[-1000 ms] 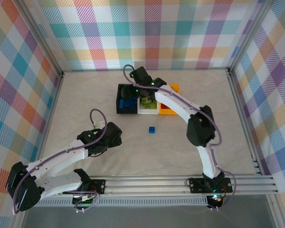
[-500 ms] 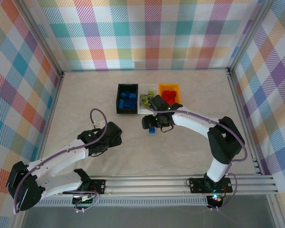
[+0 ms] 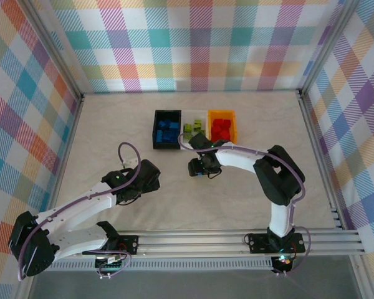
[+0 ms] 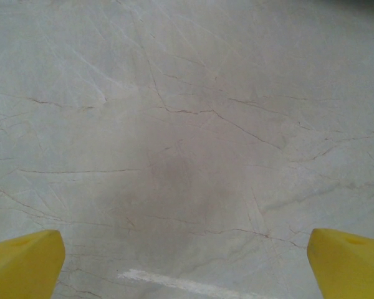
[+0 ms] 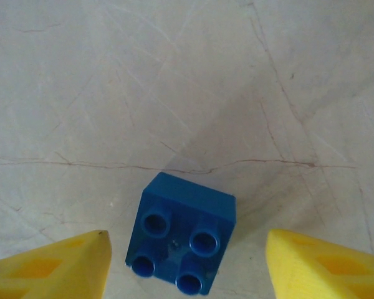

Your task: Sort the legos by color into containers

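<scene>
Our right hand (image 5: 187,249) stood partly open, its yellow fingers (image 5: 50,268) set on either side of a small blue studded plastic brick (image 5: 182,233). Bare surface showed in the gap on both sides, so it held nothing yet. The brick lay studs-up and flat on the pale marbled surface (image 3: 112,124), alone, just in front of the row of bins. We judged it to be light, rigid and smooth-walled. It would not deform under a squeeze, but it might skid or twist if only one finger met it first. It sat slightly turned to the fingers, so we thought the best hold was across two opposite flat sides, low on the body below the studs, with the hand centred. In the overhead view the right wrist pointed down at the brick, the forearm ran back to the right, and the elbow was folded high over the right side of the surface. Beyond the brick stood the black rectangular plastic bin (image 3: 156,131) with blue bricks in it, which we took as its goal. Next to it were the clear bin (image 3: 186,117) holding lime green bricks and the orange bin (image 3: 234,128) holding red ones. Our left hand (image 4: 186,268) was spread wide and empty over bare surface, well apart from the bins, with its arm stretched low along the left.
</scene>
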